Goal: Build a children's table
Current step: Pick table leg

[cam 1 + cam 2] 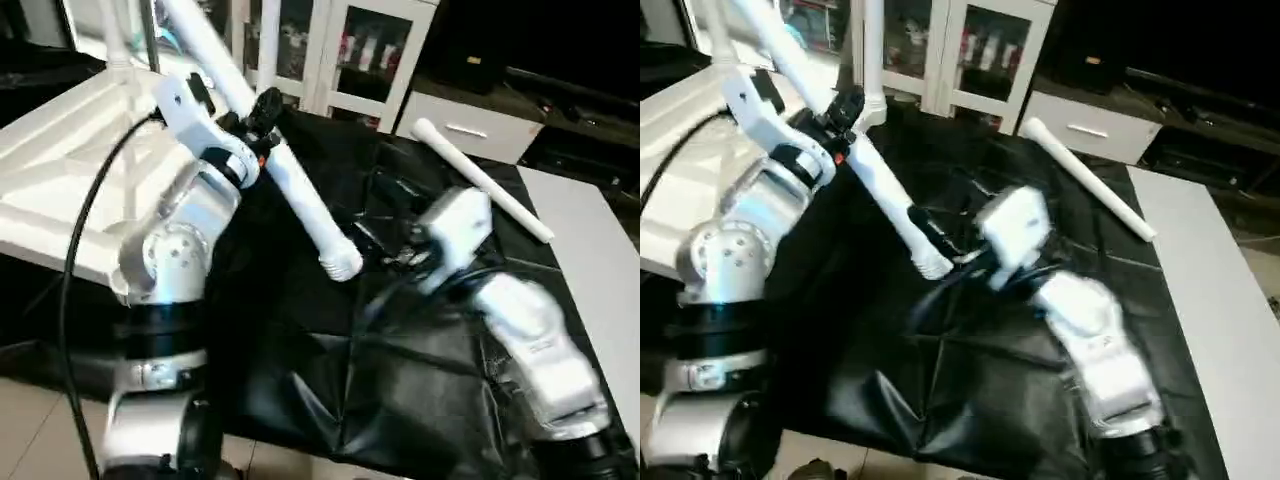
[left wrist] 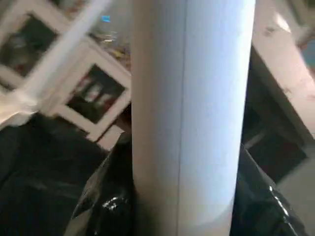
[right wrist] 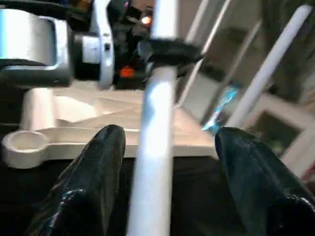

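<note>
Gripping leg (image 1: 300,195), left gripper (image 1: 262,112); right gripper (image 3: 167,162) spread.

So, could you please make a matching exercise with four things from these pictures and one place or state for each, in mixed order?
Things:
1. held leg
2. spare leg
3. tabletop
4. right gripper

Places or states:
A. lying loose on the black sheet
B. underside up, on the robot's left
C. open, fingers either side of the leg
D. clamped in the left gripper

Pairs: 1-D, 2-A, 3-B, 4-C
</note>
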